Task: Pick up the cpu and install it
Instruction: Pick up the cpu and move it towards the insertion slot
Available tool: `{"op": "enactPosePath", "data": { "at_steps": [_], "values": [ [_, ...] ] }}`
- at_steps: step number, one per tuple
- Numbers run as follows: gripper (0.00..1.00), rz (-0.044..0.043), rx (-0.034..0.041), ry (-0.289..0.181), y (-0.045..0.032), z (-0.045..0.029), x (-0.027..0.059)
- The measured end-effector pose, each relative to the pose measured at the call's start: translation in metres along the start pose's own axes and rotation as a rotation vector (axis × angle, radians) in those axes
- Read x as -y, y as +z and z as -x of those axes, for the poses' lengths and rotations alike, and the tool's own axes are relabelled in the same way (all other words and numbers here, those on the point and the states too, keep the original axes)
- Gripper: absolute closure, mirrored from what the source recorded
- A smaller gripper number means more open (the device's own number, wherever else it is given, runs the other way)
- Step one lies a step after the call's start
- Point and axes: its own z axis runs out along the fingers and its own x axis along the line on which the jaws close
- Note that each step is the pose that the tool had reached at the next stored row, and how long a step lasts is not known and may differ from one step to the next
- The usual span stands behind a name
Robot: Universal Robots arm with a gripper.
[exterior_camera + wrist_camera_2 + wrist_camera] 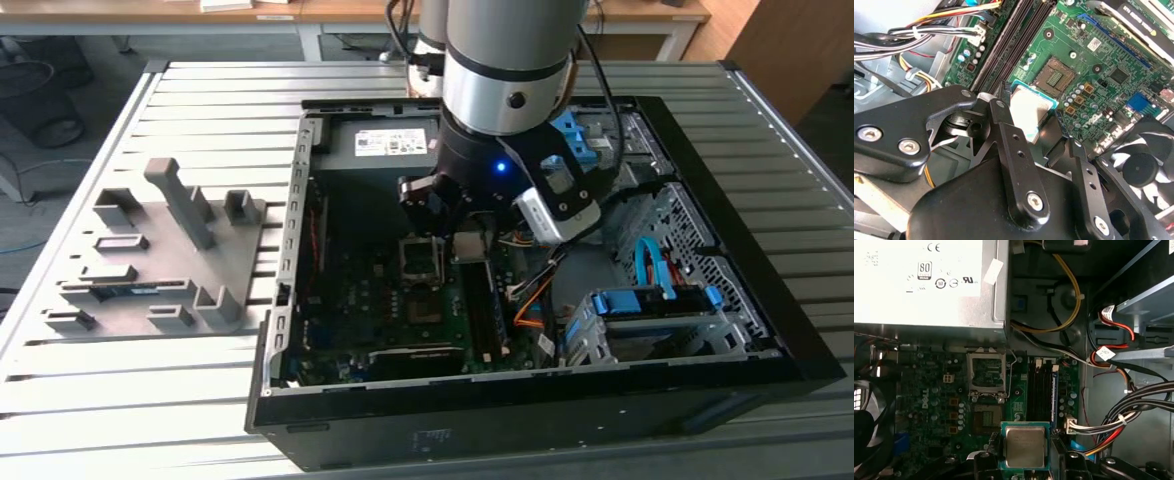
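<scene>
The cpu [1025,445], a small square chip with a pale silver top and green rim, hangs just above the motherboard beside the memory slots. My gripper [1025,459] is shut on it, one black finger on each side. In the second wrist view the cpu [1030,107] sits between the fingers [1003,117], a short way from the open socket [1055,77]. The socket [986,416] lies bare, with its metal load frame [986,374] raised behind it. In the exterior view the gripper [461,238] holds the cpu [470,245] low inside the case, just to that view's right of the socket [420,258].
The grey power-supply box [924,280] stands close behind the socket. Bundled cables [1114,410] run beside the memory slots [1040,390]. A black fan [1144,170] sits at the board's edge. A grey fixture plate [160,250] lies outside the case [534,400] on the slatted table.
</scene>
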Motion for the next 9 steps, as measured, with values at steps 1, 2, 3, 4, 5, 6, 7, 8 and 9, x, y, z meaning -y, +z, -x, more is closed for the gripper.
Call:
{"op": "enactPosePath", "data": {
  "at_steps": [1, 2, 3, 4, 5, 6, 7, 8, 9],
  "values": [
    [0.53, 0.0, 0.0, 0.0, 0.0016, 0.0, 0.0002],
    [0.53, 0.0, 0.0, 0.0, 0.0032, 0.0, 0.0003],
    [0.53, 0.0, 0.0, 0.0, 0.0047, 0.0, 0.0003],
    [0.53, 0.0, 0.0, 0.0, 0.0062, 0.0, 0.0004],
    [0.53, -0.0001, -0.0001, 0.0, 0.0076, 0.0, 0.0004],
    [0.53, 0.0, 0.0, 0.0, 0.009, 0.0, 0.0005],
    [0.53, 0.0, 0.0, 0.0, 0.0101, 0.0, 0.0005],
    [0.53, 0.0, 0.0, 0.0, 0.0111, 0.0, 0.0006],
    [0.53, 0.0, 0.0, 0.0, 0.0119, 0.0, 0.0006]
  ]
}}
